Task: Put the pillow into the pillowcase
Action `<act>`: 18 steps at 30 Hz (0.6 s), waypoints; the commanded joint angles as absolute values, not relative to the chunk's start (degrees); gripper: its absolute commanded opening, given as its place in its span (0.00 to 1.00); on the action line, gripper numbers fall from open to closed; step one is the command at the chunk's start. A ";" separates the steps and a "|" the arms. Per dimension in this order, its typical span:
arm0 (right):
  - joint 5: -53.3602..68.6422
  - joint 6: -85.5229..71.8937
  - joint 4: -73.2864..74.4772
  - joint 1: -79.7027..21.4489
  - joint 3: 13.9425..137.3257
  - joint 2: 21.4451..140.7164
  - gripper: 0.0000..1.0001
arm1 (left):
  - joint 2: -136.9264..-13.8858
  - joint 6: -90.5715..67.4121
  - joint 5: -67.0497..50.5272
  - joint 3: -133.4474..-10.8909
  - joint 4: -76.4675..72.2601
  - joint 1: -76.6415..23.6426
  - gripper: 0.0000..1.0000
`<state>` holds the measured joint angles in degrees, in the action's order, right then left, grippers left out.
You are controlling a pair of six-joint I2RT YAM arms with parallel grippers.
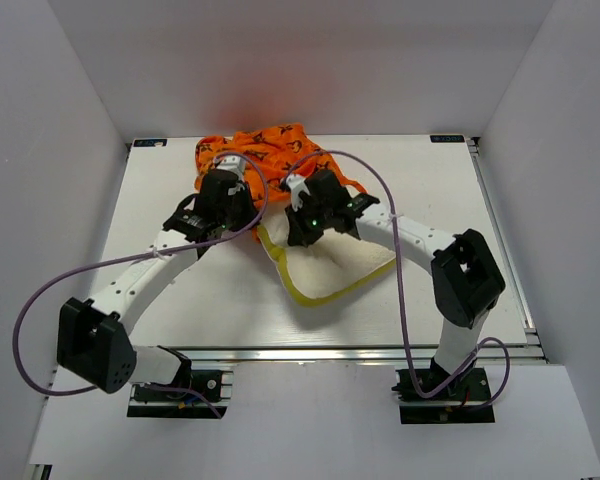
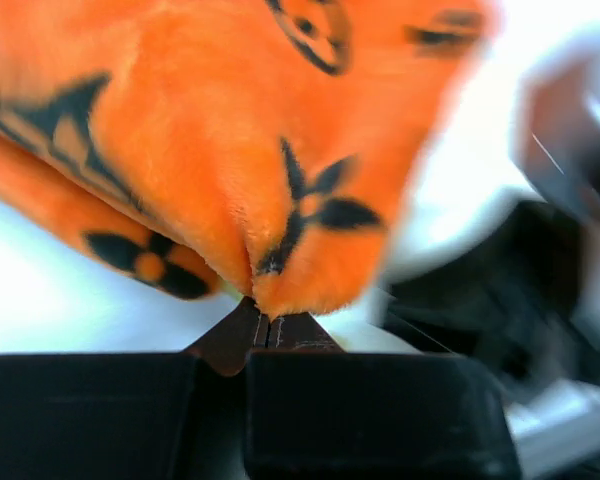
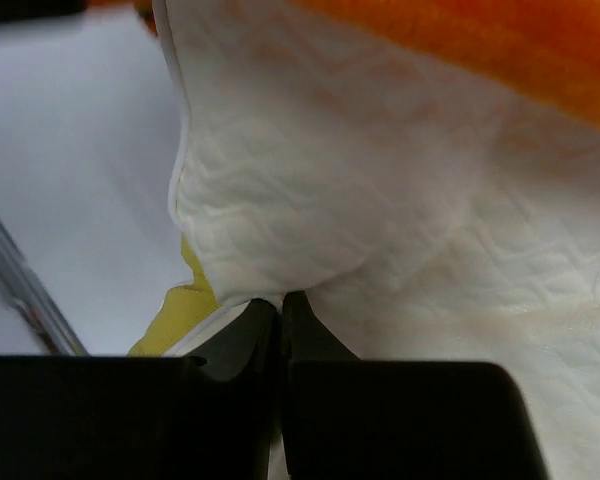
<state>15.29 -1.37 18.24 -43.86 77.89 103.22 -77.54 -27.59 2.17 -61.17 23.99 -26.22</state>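
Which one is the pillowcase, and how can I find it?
Look at the white table, toward its far edge in the middle. The pillowcase is the crumpled cloth there. It is bright orange with dark flower shapes, unlike the white, yellow-edged pillow nearby.

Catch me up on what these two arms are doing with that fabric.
The left fingers are shut on an edge of the orange patterned pillowcase, which lies bunched at the far middle of the table. The right fingers pinch the white pillow with yellow trim. Most of the pillow lies out on the table nearer the arms, its far end at the pillowcase. Whether any of it is inside cannot be told, so the job is not done.
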 commanded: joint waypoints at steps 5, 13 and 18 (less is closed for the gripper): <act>17.68 -11.51 2.64 -40.43 97.71 103.09 0.00 | -73.38 -33.22 -10.72 -71.80 24.60 -32.69 0.00; 7.66 -8.09 -6.07 -38.14 93.53 99.14 0.00 | -69.88 -37.69 -11.24 -61.18 19.10 -33.92 0.00; 7.74 -8.52 -6.94 -40.24 82.20 98.35 0.00 | -74.17 -41.83 -14.23 -72.83 17.23 -37.08 0.00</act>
